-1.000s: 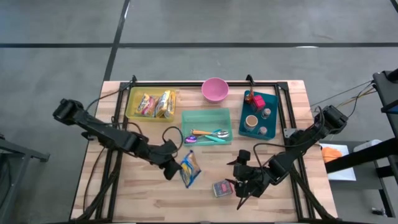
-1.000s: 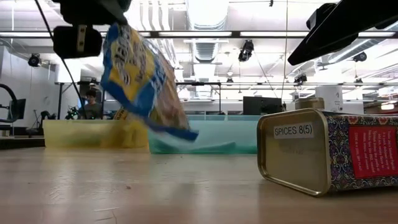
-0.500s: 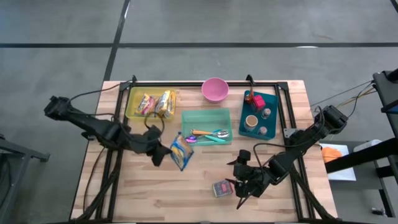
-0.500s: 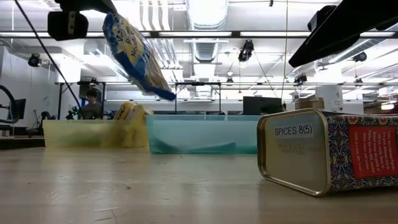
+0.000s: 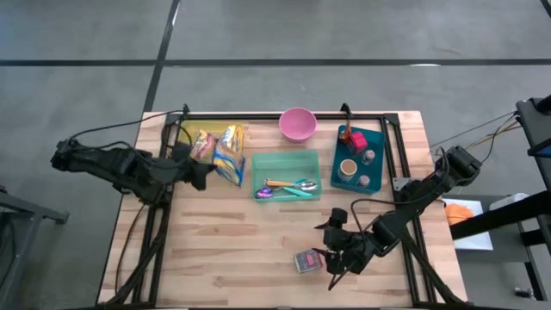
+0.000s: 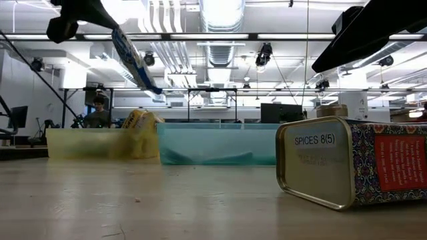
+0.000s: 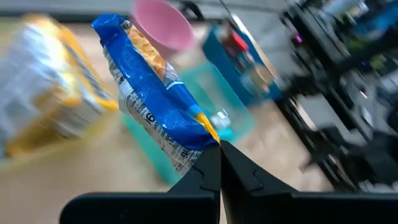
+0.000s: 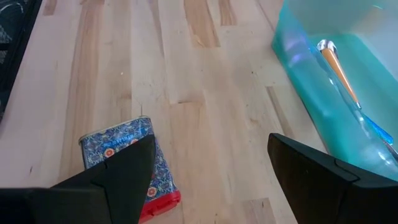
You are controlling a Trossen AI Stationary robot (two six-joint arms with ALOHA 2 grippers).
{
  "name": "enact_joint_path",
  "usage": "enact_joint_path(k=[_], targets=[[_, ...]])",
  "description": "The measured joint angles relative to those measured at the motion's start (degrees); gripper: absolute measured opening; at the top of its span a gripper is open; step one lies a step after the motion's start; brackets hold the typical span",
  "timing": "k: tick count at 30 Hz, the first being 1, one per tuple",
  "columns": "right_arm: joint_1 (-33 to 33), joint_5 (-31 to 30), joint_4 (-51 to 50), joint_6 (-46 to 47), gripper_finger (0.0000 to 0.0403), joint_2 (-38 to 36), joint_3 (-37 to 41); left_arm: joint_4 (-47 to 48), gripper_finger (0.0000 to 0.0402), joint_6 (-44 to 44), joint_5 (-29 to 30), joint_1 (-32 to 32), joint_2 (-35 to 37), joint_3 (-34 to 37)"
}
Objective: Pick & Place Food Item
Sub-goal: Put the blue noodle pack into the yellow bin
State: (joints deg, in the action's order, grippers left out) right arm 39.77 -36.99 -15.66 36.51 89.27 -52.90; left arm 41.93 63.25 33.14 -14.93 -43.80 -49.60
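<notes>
Hanging pinched in left end effector: snack bag

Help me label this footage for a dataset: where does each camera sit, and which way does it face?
High view: above the table, looking straight down; both arms show, the left gripper holding the blue snack bag.
Low view: at table-top height, looking level across into the room; the spice tin sits near.
Left wrist view: on the left arm, past its shut fingers at the bag.
Right wrist view: on the right arm, past its open fingers at the tin.
Shared: the tin shows in the high, low and right wrist views.
</notes>
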Motion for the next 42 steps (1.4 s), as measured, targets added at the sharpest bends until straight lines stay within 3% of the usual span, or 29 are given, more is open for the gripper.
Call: enact_joint_path(k=[8,14,19,23,31,42], targets=[[-0.02,0.00,0.21,0.00,0.0307,0.04,0.13,11.48,0.0000,-4.72,0.73,14.50,1.32,-3.28],[-0.02,-0.02,0.17,-0.04,0.0307,0.07,0.89,19.38,0.0000,-12.42,-1.25,26.14,-2.20,-8.90],[-0.02,-0.02,0.29,-0.02,0.0307,0.09,2.36,22.39,0.0000,-19.70,-4.40,32.15,-6.69,-11.04],[-0.09,-0.04,1.49,-0.02,0.0307,0.09,3.85,23.18,0.0000,-22.78,-6.18,34.58,-10.75,-9.96],[-0.07,-0.04,1.60,-0.80,0.0307,0.09,4.26,23.78,0.0000,-25.64,-4.25,37.83,-18.83,-9.18],[-1.04,-0.05,1.51,-3.75,0.0307,0.09,4.25,18.86,0.0000,-28.99,-3.94,38.43,-30.07,-9.14]])
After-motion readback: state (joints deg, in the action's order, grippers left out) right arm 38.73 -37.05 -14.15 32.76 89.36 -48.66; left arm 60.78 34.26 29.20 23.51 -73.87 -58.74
